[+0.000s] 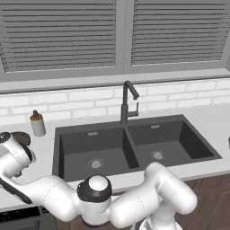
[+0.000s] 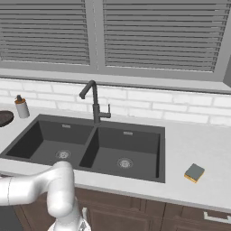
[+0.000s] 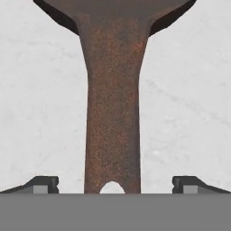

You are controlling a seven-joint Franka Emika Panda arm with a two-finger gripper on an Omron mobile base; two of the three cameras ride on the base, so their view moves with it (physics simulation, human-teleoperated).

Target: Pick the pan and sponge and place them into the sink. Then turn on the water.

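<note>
Seen from the hand camera, the hand hangs over the pale worktop with its two dark fingertips spread wide apart and gripping nothing; the long brown handle of the pan runs straight up between them, bare worktop showing on either side of the handle between it and each fingertip. The hole at the handle's end sits midway between the fingertips, and the handle widens toward the dark pan body at the far edge of that view. From the left base camera, the arm reaches low and out to the left, its wrist beside the pan, which lies on the worktop left of the sink, near a small soap bottle standing against the white tile wall. The double-basin sink lies well to the right of the hand, both basins open and dry-looking, the dark gooseneck faucet rising behind the divider. In the right base view, the sponge lies flat on the worktop beyond the sink's far right rim, close to the front edge, well apart from the pan and the hand, with open worktop around it.
</note>
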